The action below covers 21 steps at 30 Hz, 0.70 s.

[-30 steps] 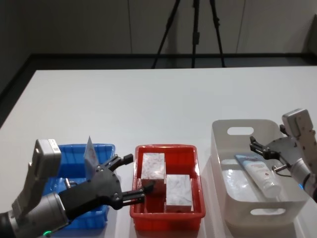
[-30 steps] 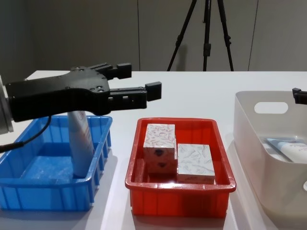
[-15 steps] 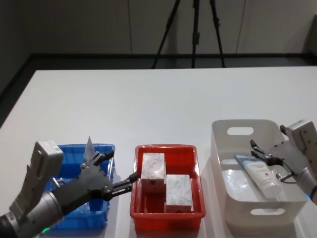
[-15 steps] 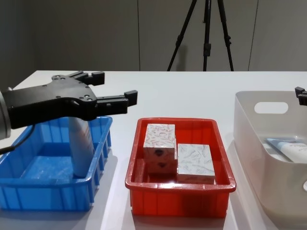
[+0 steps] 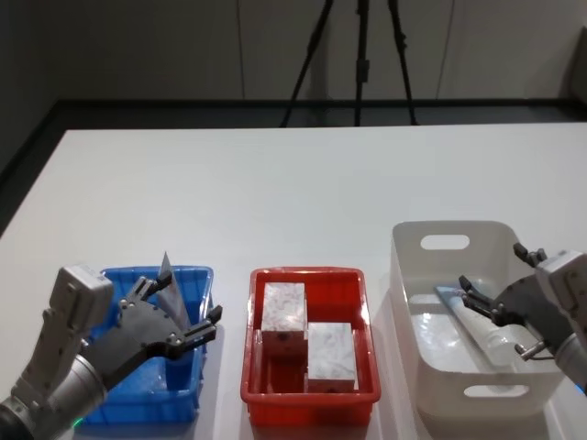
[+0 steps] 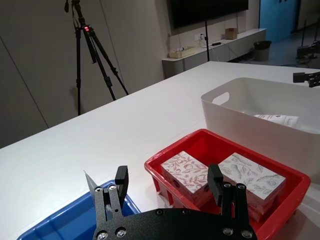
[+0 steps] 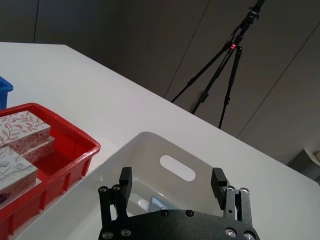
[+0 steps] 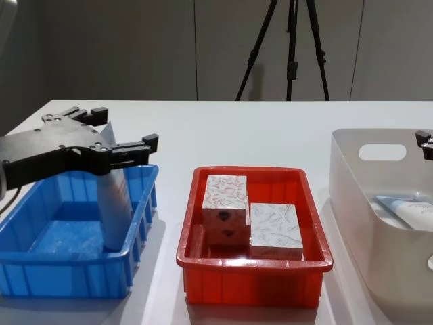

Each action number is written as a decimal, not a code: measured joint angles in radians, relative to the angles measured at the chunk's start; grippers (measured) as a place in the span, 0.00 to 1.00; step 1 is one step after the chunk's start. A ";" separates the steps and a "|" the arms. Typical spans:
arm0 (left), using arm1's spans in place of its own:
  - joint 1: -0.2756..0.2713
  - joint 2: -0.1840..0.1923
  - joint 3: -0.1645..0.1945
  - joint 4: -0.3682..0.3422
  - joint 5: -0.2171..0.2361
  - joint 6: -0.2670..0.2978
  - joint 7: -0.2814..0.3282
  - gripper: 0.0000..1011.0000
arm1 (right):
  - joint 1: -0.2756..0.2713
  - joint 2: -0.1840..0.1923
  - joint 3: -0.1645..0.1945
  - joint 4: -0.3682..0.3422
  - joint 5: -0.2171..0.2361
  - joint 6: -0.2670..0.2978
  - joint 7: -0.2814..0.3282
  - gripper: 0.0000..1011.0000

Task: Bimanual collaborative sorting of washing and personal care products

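Two grippers, both open and empty, hang over bins by the table's (image 5: 275, 183) near edge. The left gripper (image 5: 181, 302), which reached over the red bin (image 5: 307, 272) a second ago, now hangs above the blue bin (image 5: 119, 271) by the near-left corner, jaws wide. The right gripper (image 5: 492, 266) has slid nearer over the white bin (image 5: 400, 266) by the near-right corner, likewise spread. One tube (image 8: 115, 203) stands upright against the blue bin's right wall, a second tube (image 8: 404, 210) lies in the white bin, and two boxes (image 5: 284, 307) sit touching in the red bin at mid near edge. That suggests placements just finished and the sorting near its end. The table is plain matte white; a tripod (image 5: 359, 55) stands beyond its far edge before grey wall panels.
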State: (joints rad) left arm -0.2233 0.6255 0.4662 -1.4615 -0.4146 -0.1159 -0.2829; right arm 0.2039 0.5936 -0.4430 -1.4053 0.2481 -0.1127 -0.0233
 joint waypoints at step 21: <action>0.020 -0.018 -0.013 0.043 0.137 -0.004 0.264 0.99 | -0.004 0.011 -0.009 -0.007 0.006 -0.008 -0.005 0.99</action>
State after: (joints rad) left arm -0.2030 0.6075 0.4534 -1.4189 -0.2780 -0.1202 -0.0194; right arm 0.1995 0.6047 -0.4521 -1.4127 0.2542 -0.1209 -0.0284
